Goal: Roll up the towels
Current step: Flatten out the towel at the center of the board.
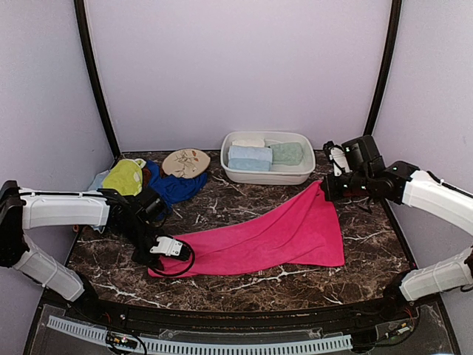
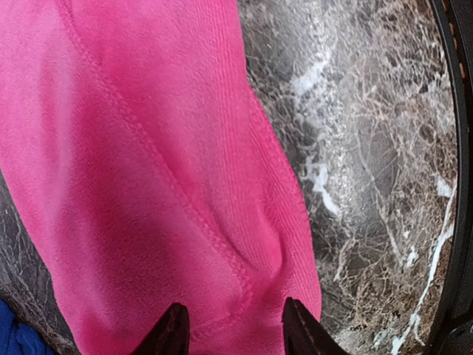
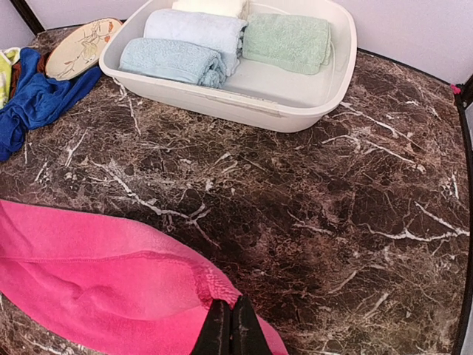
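Note:
A hot pink towel (image 1: 273,233) lies stretched slantwise across the marble table (image 1: 369,237), from near left to far right. My right gripper (image 3: 230,325) is shut on its far right corner, which is raised a little off the table. My left gripper (image 2: 234,329) is at the towel's near left end (image 2: 148,185), jaws apart, with a fold of the hemmed corner running between the fingertips (image 2: 174,325). A yellow-green towel (image 1: 123,177) and a royal blue towel (image 1: 176,186) lie heaped at the far left. Pale blue rolls (image 1: 249,157) and a mint roll (image 1: 287,153) sit in the white basin (image 1: 266,177).
A beige floral oval disc (image 1: 185,163) rests beside the blue towel, left of the basin. The basin stands at the back centre against the wall. The table's dark rim (image 2: 462,185) runs close to the left gripper. Bare marble shows right of the pink towel.

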`<state>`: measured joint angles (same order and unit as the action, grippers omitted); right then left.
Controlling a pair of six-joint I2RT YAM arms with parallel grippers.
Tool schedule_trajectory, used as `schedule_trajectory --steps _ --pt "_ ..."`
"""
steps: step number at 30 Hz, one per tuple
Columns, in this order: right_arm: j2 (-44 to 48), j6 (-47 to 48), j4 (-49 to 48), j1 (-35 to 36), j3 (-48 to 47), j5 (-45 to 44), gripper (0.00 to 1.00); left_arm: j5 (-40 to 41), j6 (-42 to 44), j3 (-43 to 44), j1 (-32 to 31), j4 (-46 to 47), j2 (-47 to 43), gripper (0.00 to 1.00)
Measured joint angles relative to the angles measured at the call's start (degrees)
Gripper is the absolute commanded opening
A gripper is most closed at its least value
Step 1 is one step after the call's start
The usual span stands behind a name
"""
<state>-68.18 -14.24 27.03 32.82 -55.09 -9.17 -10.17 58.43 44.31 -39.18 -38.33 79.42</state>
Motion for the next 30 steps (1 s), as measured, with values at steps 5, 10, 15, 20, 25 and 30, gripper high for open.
schedule_trajectory --steps 5,10,15,20,25,30 --pt "0.1 -0.2 0.0 0.0 0.0 0.7 0.00 1.6 1.1 -2.2 0.0 1.8 0.0 0.40" --pt "0.1 -0.8 0.0 0.0 0.0 1.7 0.00 2.5 1.4 -2.3 0.0 4.6 0.3 0.35" --pt "0.4 -1.1 0.0 0.0 0.0 2.1 0.00 2.5 1.3 -2.3 0.0 5.7 1.0 0.28" --pt "0.4 -1.1 0.0 0.0 0.0 2.2 0.00 2.3 1.3 -2.3 0.0 4.7 1.7 0.30" --pt "0.4 -1.1 0.0 0.0 0.0 2.3 0.00 2.2 1.3 -2.1 0.0 2.2 1.7 0.33" --pt "0.4 -1.1 0.0 0.0 0.0 2.8 0.00 2.3 1.2 -2.1 0.0 1.9 1.7 0.32"
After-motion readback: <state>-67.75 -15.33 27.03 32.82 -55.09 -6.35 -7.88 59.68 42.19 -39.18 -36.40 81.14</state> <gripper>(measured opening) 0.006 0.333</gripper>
